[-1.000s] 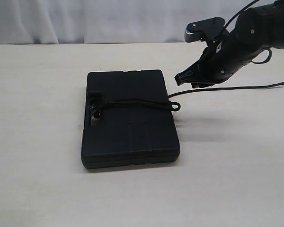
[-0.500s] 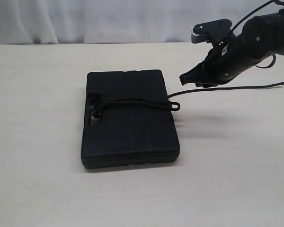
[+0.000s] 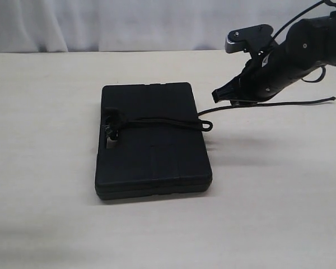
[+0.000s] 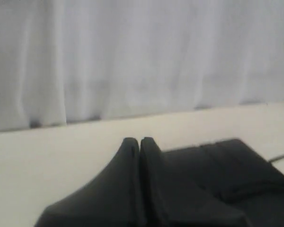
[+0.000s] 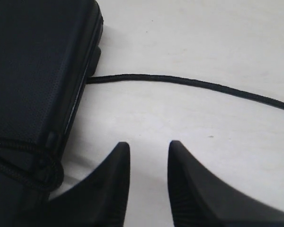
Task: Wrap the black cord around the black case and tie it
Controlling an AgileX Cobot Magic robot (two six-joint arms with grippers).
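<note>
The black case (image 3: pixel 154 151) lies flat in the middle of the table. The black cord (image 3: pixel 157 120) crosses its lid, with a knot by the handle slot on the left and a small loop at the right edge. Its free end (image 3: pixel 291 103) trails off to the right across the table. My right gripper (image 3: pixel 217 95) hovers just above that free end, right of the case, open and empty. In the right wrist view the right gripper (image 5: pixel 149 144) has the cord (image 5: pixel 189 82) ahead of it and the case (image 5: pixel 33 71) beside it. My left gripper (image 4: pixel 139 140) is shut, empty, with the case (image 4: pixel 213 170) beyond it.
A white curtain (image 3: pixel 101 25) hangs along the back of the pale table (image 3: pixel 45 213). The right arm's own thin cables loop above its wrist at the upper right.
My right gripper has barely moved, still open. The cord and case lie as before.
</note>
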